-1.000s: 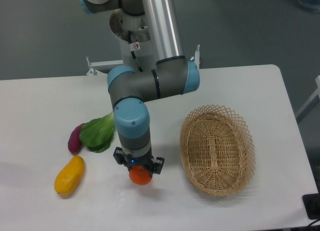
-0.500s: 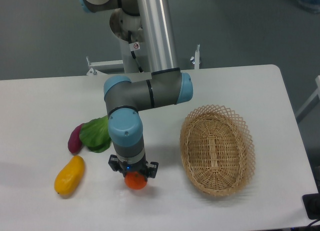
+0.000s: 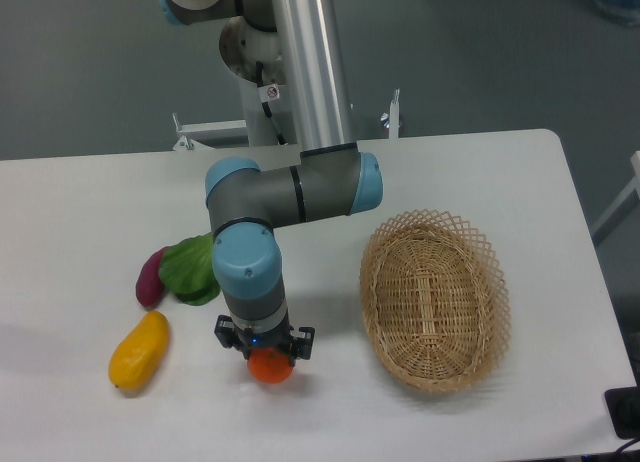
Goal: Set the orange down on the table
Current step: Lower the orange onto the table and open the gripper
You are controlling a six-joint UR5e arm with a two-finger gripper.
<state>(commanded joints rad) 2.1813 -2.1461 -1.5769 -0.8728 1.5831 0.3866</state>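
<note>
Gripper (image 3: 268, 354) pointing straight down from the wrist, its two dark jaws clenched on either side of the orange (image 3: 271, 368), whose lower half shows below them as a bright round form. The orange sits at or just above the surface of the table (image 3: 80, 202); whether it touches the white top cannot be told from this view, though a faint shadow lies directly under it. The arm (image 3: 262, 212) rises from the gripper through a blue-capped wrist joint, turns at a grey elbow link and continues up a silver tube to the 12 o'clock edge of the frame. At 9 o'clock from the orange, well apart from it, lies a yellow-orange mango-like fruit (image 3: 139, 351), tilted with its upper end toward 1 o'clock. At 10 o'clock, near the arm's wrist, a green leafy vegetable (image 3: 189, 269) rests on the table, touching a purple tuber (image 3: 150, 278) on its 9 o'clock side. At 3 o'clock from the orange, apart from it, stands an oval woven wicker basket (image 3: 436, 300), its long axis running roughly 12 to 6 o'clock.
</note>
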